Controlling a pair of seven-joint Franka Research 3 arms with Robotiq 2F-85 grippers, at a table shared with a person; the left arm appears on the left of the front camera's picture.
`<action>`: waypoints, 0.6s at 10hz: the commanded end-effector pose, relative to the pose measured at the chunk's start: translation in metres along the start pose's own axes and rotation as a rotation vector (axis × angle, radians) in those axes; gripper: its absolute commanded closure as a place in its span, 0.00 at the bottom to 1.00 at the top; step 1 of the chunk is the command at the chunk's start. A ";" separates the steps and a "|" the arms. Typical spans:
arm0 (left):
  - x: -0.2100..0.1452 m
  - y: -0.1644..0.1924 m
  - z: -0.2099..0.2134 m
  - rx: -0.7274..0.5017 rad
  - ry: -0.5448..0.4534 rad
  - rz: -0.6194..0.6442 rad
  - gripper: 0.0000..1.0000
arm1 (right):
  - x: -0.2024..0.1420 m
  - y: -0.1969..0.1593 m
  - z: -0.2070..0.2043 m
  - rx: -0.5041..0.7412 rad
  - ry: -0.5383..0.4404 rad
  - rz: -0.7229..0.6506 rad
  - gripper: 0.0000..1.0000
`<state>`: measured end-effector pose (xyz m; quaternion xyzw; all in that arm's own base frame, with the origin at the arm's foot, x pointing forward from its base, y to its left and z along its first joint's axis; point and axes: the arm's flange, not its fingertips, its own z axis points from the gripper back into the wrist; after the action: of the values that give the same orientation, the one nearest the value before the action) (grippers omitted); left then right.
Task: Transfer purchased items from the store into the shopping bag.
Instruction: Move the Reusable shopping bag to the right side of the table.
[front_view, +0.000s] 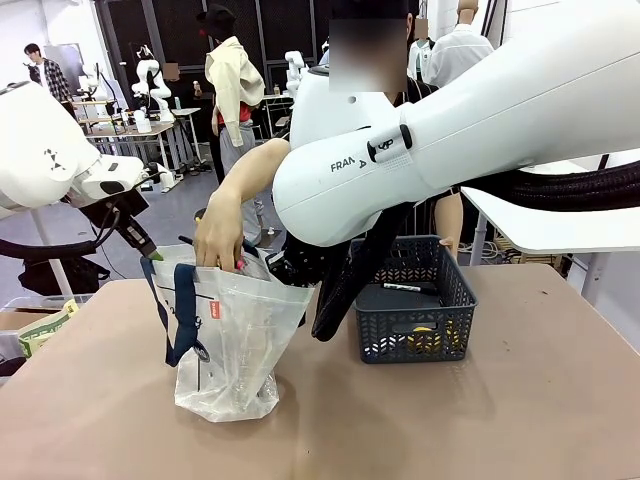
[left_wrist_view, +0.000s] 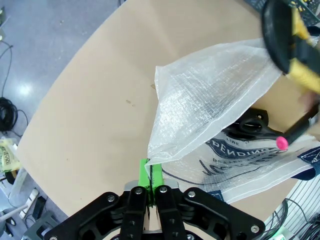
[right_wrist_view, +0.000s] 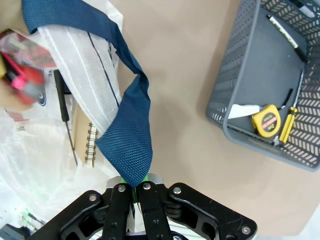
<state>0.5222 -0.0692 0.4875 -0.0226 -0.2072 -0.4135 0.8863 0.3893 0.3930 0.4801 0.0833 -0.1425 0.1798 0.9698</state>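
The bag (front_view: 235, 350), judged light and limp, is gripped at its rim (left_wrist_view: 152, 159) by the closed left jaws and at its strap (right_wrist_view: 127, 130) by the closed right jaws.

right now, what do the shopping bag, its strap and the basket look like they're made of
Shopping bag: translucent whitish woven plastic, likely; fine grid weave and crinkles show.
Strap: navy fabric webbing, matte, coarse weave visible.
Basket: dark grey moulded plastic, seemingly rigid, dull sheen, slotted lattice walls.

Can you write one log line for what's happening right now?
left claw: shut on bag rim | right claw: shut on navy strap | person's hand: at bag mouth | basket: tape measure inside
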 end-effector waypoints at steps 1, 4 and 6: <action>-0.002 0.000 0.003 0.002 0.005 0.018 1.00 | 0.000 0.000 0.000 -0.002 0.002 -0.007 1.00; -0.002 0.000 0.003 0.002 0.005 0.018 1.00 | 0.000 0.000 0.000 -0.002 0.002 -0.007 1.00; -0.002 0.000 0.003 0.002 0.005 0.018 1.00 | 0.000 0.000 0.000 -0.002 0.002 -0.007 1.00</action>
<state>0.5222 -0.0687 0.4876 -0.0225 -0.2072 -0.4131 0.8865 0.3893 0.3930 0.4801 0.0832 -0.1423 0.1798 0.9698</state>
